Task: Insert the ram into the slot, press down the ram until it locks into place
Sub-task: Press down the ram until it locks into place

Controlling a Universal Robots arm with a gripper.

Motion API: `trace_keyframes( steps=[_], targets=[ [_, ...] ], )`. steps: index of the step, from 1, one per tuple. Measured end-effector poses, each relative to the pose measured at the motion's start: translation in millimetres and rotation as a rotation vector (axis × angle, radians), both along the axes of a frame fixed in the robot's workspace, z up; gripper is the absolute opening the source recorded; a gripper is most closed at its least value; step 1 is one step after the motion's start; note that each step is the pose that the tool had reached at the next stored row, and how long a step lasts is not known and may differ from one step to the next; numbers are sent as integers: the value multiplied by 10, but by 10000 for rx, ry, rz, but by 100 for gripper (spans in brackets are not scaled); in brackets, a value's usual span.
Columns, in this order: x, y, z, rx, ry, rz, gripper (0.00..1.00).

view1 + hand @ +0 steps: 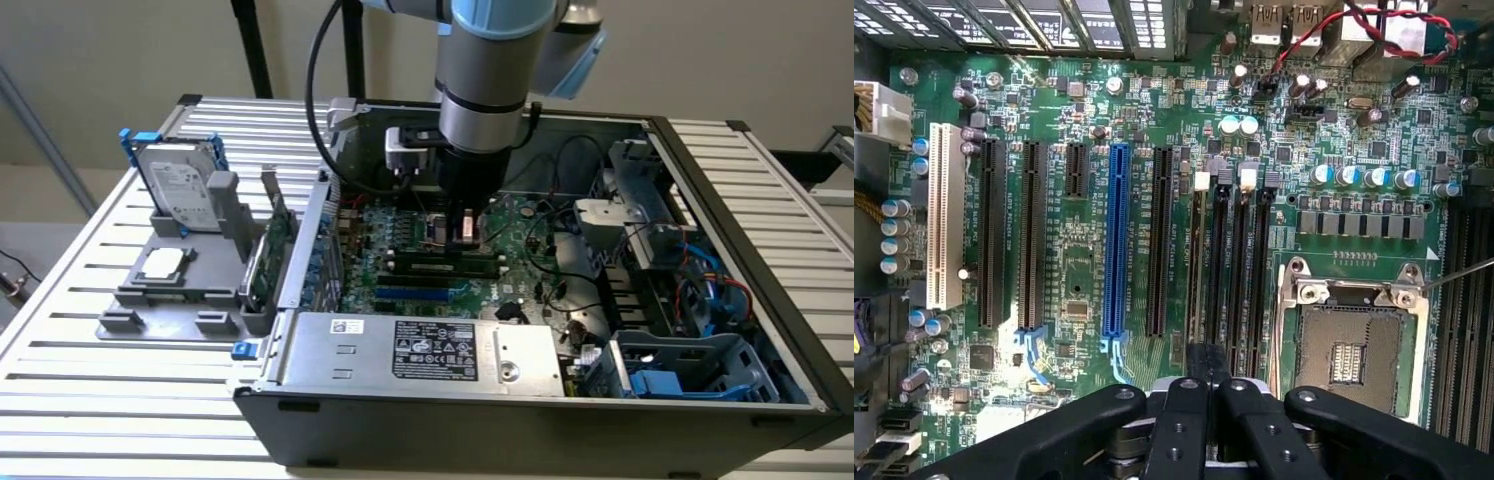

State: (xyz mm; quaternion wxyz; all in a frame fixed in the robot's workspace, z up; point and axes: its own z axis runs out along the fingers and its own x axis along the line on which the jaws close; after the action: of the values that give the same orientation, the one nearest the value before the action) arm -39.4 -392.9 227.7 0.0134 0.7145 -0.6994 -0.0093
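Note:
The ram (1197,270) is a thin green stick seen edge-on, standing in the slot nearest the black expansion sockets. Beside it lie three bare black slots (1241,270) with small light end clips. My gripper (1206,365) hangs over the near end of the ram with its black fingers (1184,430) pressed close together, shut. Whether the tips touch the stick is hidden. In the exterior view the gripper (462,232) reaches down into the open case, just behind the ram (441,263) on the motherboard.
A blue slot (1116,240), a white slot (944,215) and the open CPU socket (1351,345) flank the memory sockets. The power supply (414,350) and blue drive cage (694,365) line the case front. An upright green card (278,240) and a hard drive (180,190) stand outside, at the exterior view's left.

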Motion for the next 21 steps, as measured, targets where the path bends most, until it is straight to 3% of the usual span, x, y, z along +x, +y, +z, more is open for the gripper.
trace_keyframes(
  steps=[4,11,21],
  targets=[
    [0,1,1,12,-5,-27,11],
    [1,1,298,3,-1,-96,11],
    [1,1,302,7,-2,-110,11]
  ],
)
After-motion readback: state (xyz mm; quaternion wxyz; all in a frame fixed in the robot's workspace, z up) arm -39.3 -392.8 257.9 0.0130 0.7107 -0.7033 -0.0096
